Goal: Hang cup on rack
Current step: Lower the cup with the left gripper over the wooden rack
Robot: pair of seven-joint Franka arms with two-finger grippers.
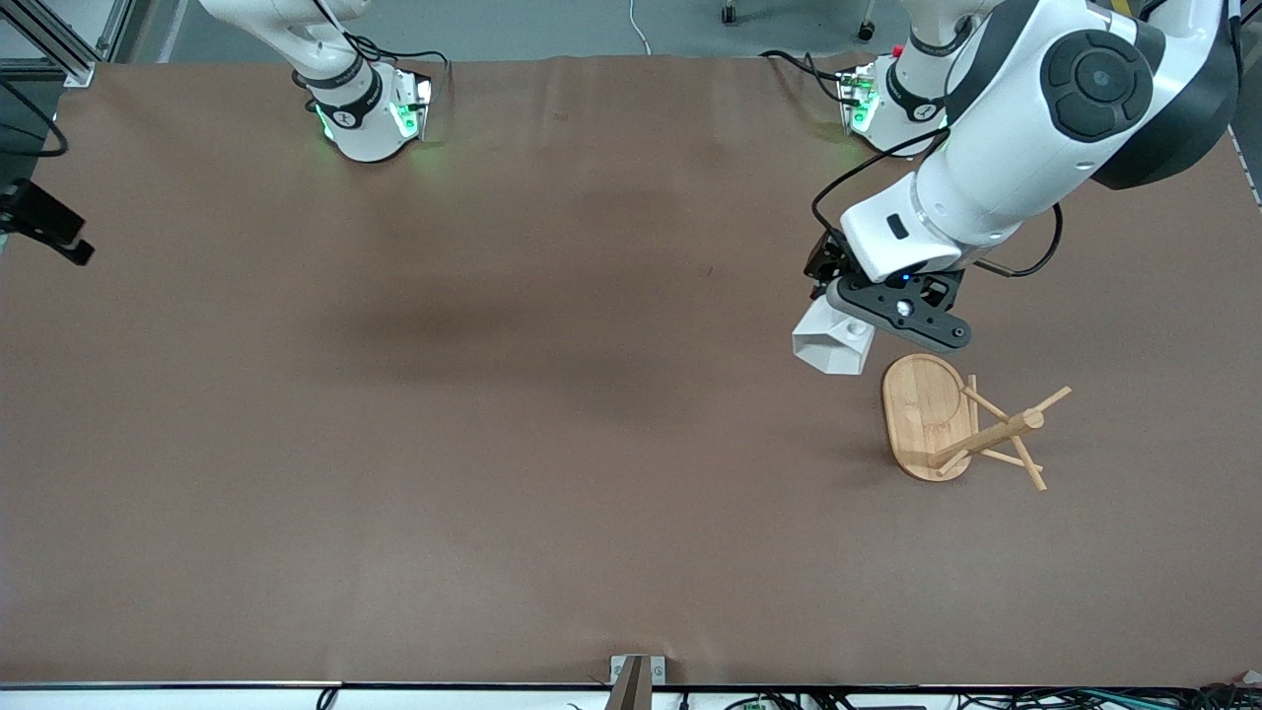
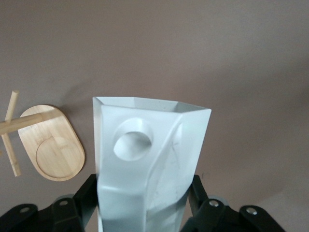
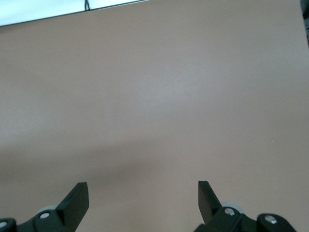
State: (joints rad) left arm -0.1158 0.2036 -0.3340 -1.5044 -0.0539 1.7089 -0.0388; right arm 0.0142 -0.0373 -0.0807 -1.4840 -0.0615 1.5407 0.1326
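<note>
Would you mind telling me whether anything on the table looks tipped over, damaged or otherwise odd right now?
Nothing stands out. The rack stands upright on the table, pegs intact. The left gripper, shut on the cup, is beside it; the right gripper moves open over bare table.

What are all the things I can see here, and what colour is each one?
small white faceted cup with a round-holed handle: one, white, held up in the air by the left gripper, over the table beside the rack's base.
light bamboo mug tree rack with oval base, post and thin pegs: one, pale wood, standing on the table at the left arm's end.
brown table: one, brown, under everything.
left gripper: one, black, its fingers shut on the cup.
right gripper: one, black, fingers open, holding nothing, over bare table; this arm is moving.
</note>
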